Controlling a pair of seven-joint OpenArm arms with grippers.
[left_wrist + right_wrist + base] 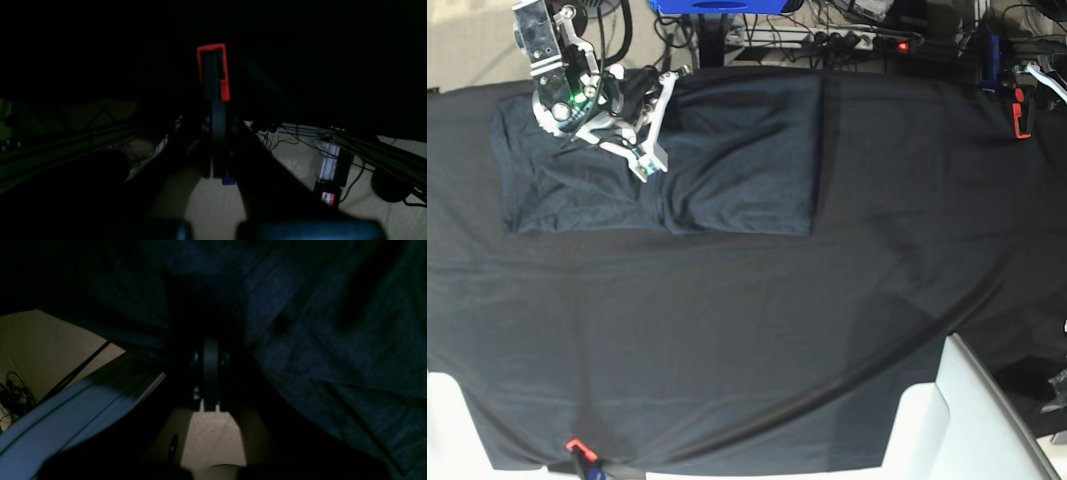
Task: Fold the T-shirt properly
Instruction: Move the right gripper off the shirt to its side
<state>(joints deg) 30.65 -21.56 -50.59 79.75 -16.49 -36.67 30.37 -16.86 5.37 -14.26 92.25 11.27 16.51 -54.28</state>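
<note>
Nearest the wrist lens, my right hand (pixel 649 162) is clenched, with the jaws drawn fully together. It lies low on the T-shirt (pixel 737 150), close to the crease that divides the garment's two panels. I cannot tell whether a pinch of knit is trapped between the jaws, because that view is too dark at the tips. Blue-grey fabric fills the wrist view from 12 to 5 o'clock.

In the base view the T-shirt lies at about 11 o'clock on the bench, just beside the far edge. It forms a rough rectangle: a thicker panel toward 3 o'clock and a flatter one toward 9 o'clock, beneath my arm. I judge it partly folded, not finished.

The black tablecloth (pixel 747 340) surrounds the shirt and covers the rest of the bench, creased toward 4 o'clock.

My left hand (pixel 213 71) is also clenched and holds nothing. It is parked at about 2 o'clock, at the right-hand edge of the bench and well apart from the shirt.

Hazards:
- If knit is caught in my right hand, lifting it would drag the crease open.
- A low pinch could gather the tablecloth along with the shirt, since dark lies on dark.
- A pull toward 12 o'clock could slide the shirt over the far edge.
</note>
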